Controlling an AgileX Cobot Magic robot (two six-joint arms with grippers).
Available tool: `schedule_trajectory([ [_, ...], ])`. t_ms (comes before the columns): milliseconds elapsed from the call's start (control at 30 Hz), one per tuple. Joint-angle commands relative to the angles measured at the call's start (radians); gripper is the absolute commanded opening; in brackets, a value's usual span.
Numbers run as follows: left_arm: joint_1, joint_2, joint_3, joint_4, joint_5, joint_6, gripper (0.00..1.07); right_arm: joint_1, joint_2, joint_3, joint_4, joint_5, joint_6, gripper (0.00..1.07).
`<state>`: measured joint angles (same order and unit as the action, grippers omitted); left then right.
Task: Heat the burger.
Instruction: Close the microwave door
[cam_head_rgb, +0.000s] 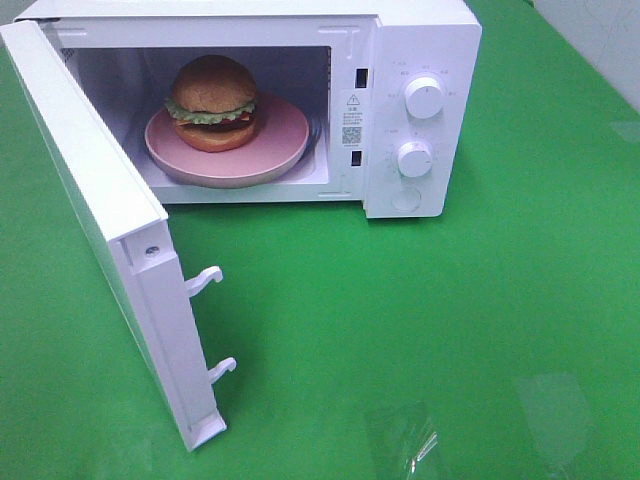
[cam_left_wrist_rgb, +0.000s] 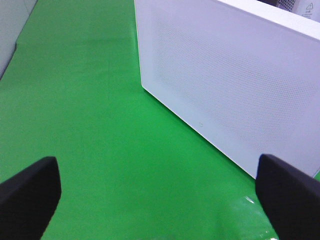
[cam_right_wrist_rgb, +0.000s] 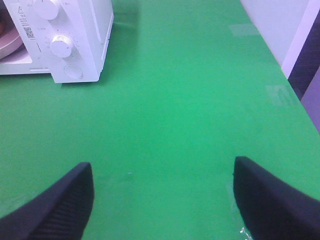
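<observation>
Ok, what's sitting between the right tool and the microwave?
Nothing but bare green cloth. In the right wrist view, the open right tool faces the microwave across an unbroken stretch of it.

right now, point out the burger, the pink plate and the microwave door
burger (cam_head_rgb: 212, 103): exterior high view, low on the top bun
pink plate (cam_head_rgb: 283, 140): exterior high view, bare rim right of the burger
microwave door (cam_left_wrist_rgb: 225, 75): left wrist view, middle of its dotted panel

Microwave (cam_head_rgb: 445, 50) door frame: white sticker (cam_head_rgb: 352, 118) with warning triangle and QR code, fine print unreadable. Markings around upper knob (cam_head_rgb: 424, 97) and lower knob (cam_head_rgb: 414, 158) too small to read.
</observation>
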<state>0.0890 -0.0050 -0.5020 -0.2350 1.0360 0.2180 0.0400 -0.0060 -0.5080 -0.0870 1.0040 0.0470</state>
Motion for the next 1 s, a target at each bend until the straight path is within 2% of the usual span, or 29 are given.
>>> schedule_trajectory([
  [33, 0.003, -0.018, 0.002, 0.001, -0.006, 0.001, 0.98, -0.006, -0.023, 0.001, -0.003, -0.001, -0.007, 0.76],
  [1000, 0.003, -0.018, 0.002, 0.001, -0.006, 0.001, 0.98, -0.006, -0.023, 0.001, -0.002, -0.001, -0.007, 0.76],
])
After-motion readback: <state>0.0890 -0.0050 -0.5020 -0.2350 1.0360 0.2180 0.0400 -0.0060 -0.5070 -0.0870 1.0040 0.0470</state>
